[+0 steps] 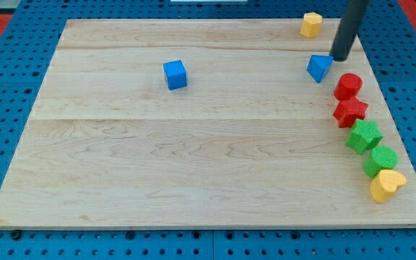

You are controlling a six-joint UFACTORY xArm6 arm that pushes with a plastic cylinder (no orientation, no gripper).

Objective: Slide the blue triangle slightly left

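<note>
Blue triangle (319,67): near the counter's (193,159) top right corner; just left of my tip (340,58)
My tip: touching or nearly touching the triangle's right side; a bare rod, no hand, so nothing grasped
Push line: leftward; well lined up, I judge
Room: open wood leftward; blue cube (175,74) well apart; red cylinder (348,86) just below-right

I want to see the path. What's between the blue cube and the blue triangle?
Nothing: in the camera view, only bare wood lies between the blue cube and the blue triangle.
</note>
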